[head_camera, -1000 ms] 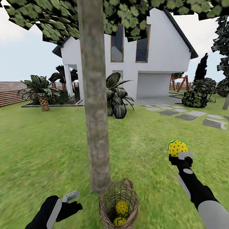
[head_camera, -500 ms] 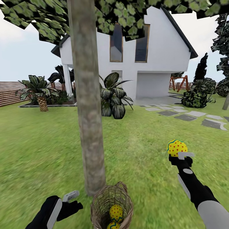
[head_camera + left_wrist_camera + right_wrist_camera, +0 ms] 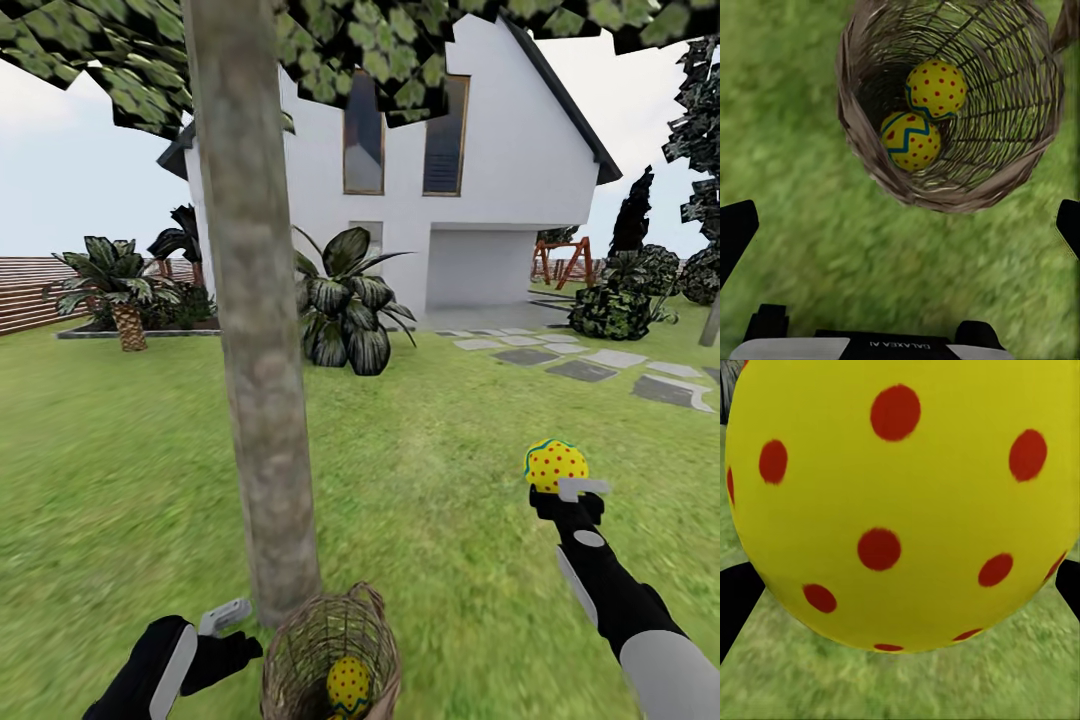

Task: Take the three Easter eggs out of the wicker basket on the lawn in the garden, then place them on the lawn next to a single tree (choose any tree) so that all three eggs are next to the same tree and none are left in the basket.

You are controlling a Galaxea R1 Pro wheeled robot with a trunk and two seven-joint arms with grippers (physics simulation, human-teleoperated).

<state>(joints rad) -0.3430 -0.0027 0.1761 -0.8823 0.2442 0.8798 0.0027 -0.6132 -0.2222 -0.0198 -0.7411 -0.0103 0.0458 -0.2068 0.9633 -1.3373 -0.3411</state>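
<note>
- Right gripper (image 3: 566,487), lower right of the head view: clamped on one Easter egg (image 3: 556,464), held up above the lawn (image 3: 440,470). I judge I have it raised so it clears the grass while I line up a spot near the trunk.
- In the right wrist view the held egg (image 3: 900,502) sits very close to the lens, yellow with red dots, with grass below it. The fingers themselves are dark slivers at the frame's edges.
- Left gripper (image 3: 225,618), lower left of the head view: fingers spread and holding nothing, parked just left of the wicker basket (image 3: 300,650). In the left wrist view its dark fingertips sit wide apart at the frame's two sides, with the basket mouth (image 3: 870,161) ahead of them; I read that as staged for the next pick.
- Two eggs lie in the basket, touching: one with a blue-green zigzag (image 3: 910,141), the other dotted (image 3: 936,88). So one egg is out and two remain.
- The basket stands at the foot of the tree (image 3: 250,330), left-centre of the frame, touching or nearly touching the trunk; I cannot tell which.
- Setting the held egg on grass just right of the trunk would put it near the tree. Risk: the egg may roll on release.
</note>
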